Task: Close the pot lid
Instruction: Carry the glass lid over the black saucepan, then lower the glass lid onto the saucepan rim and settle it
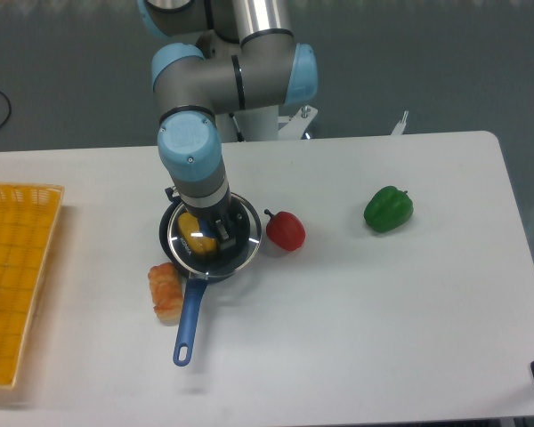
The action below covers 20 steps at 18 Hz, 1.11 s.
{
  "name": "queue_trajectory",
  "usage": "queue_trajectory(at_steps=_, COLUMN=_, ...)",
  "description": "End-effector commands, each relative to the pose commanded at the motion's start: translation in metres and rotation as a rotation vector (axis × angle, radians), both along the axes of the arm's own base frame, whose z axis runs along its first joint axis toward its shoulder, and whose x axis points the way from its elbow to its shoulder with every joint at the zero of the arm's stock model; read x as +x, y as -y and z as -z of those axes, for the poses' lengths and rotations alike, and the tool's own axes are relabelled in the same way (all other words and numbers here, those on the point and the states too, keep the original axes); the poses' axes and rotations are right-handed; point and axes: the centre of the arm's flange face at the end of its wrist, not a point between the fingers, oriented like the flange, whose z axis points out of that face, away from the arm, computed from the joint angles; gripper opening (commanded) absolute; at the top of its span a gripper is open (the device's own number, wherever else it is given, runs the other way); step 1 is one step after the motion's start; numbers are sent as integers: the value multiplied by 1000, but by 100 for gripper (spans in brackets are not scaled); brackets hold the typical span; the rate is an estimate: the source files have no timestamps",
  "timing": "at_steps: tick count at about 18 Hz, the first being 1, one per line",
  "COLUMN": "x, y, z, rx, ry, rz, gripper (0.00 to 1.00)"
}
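The pot (215,271) stands on the white table left of centre, its long blue handle (189,322) pointing toward the front edge. The pot lid (246,238), glass with a silver rim, lies over the pot's opening; I cannot tell whether it rests fully on the rim. A yellow item (196,235) shows through the glass inside the pot. My gripper (214,231) comes straight down over the lid's centre, and its dark fingers are closed around the blue knob, which is mostly hidden.
An orange-pink food piece (165,289) lies against the pot's left side by the handle. A red pepper (286,230) sits just right of the pot. A green pepper (388,209) is farther right. A yellow basket (18,267) stands at the left edge.
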Motion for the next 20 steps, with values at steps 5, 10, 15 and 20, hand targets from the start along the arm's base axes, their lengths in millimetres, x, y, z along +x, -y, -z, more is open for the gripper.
queue_trajectory(at_steps=5, x=2, y=0, z=1, rx=-3, ry=2, rz=2, gripper=60)
queue_trajectory(at_steps=10, x=11, y=-4, z=2, rx=-5, ry=1, rz=17, gripper=60)
queue_trajectory(at_steps=15, x=19, y=-7, z=5, rx=-11, ry=3, rz=31, gripper=60)
queue_trajectory(at_steps=20, x=20, y=-5, z=6, rx=-12, ry=7, rz=37, gripper=60)
